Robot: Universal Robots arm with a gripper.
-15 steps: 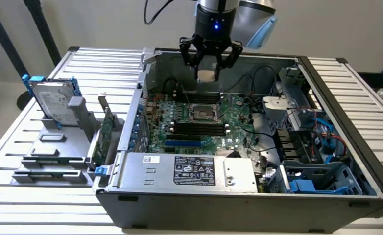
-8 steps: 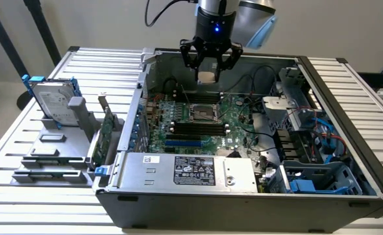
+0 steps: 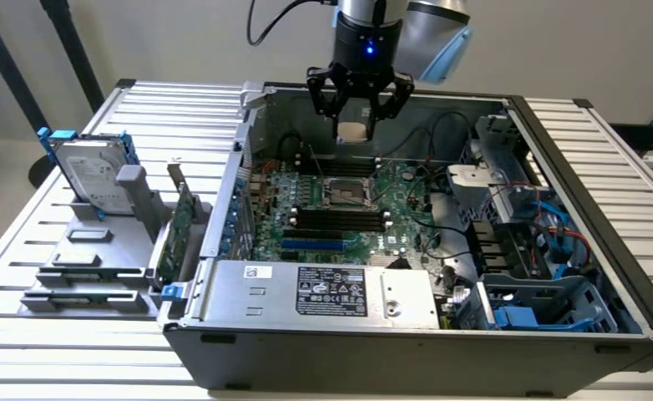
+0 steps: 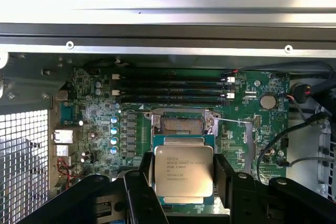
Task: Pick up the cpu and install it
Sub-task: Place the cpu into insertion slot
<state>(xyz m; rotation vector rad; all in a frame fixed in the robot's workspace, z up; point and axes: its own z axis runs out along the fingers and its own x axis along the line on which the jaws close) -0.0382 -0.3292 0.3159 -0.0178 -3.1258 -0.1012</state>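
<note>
The slatted counter (image 3: 599,159) carries an open computer case (image 3: 416,355) with its green board (image 3: 405,188) facing up. Above the board hangs the gripper (image 3: 353,124), clamped on two opposite edges of the cpu (image 3: 353,131). The chip is held flat in the air, near the dark socket frame (image 3: 346,194) and not yet in it.

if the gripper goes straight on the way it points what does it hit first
The gripper carries the cpu, which would likely land on the socket or just beside it.
</note>
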